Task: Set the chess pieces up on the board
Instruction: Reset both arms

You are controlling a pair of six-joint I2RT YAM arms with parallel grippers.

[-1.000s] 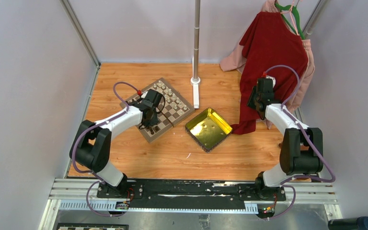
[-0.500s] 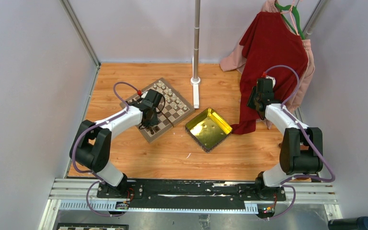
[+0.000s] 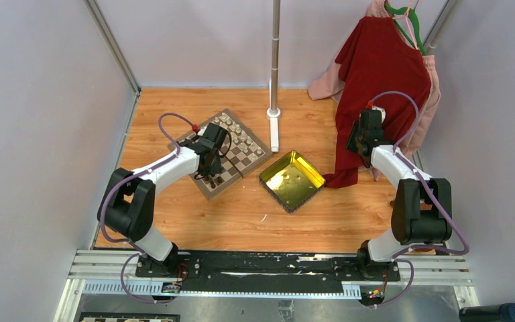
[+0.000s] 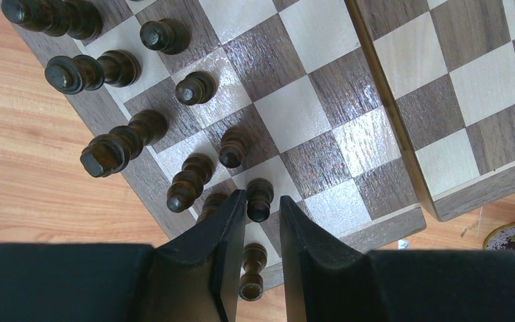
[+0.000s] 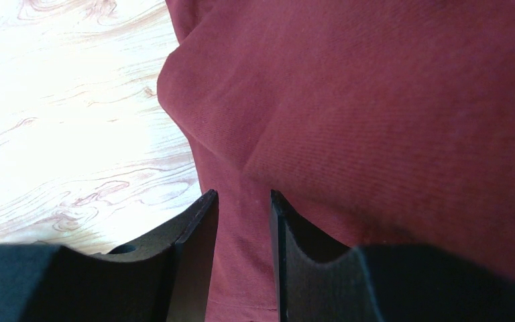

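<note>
Left fingers [image 4: 229, 235]: slightly spread, empty, low over the board [image 4: 349, 94] near corner; judged ready to pick.
Pawn [image 4: 259, 200]: dark, upright, top toward camera, just off the fingertips.
Dark pieces [image 4: 191, 182]: standing along the board's near rows.
Right fingers [image 5: 194, 235]: slightly spread, parked over red shirt [image 5: 375, 100].

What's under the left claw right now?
The left claw hangs over the board corner. One dark rook shows through its gap, a pawn at the tips. Its fingers cover the squares beneath and most of a third piece.
</note>
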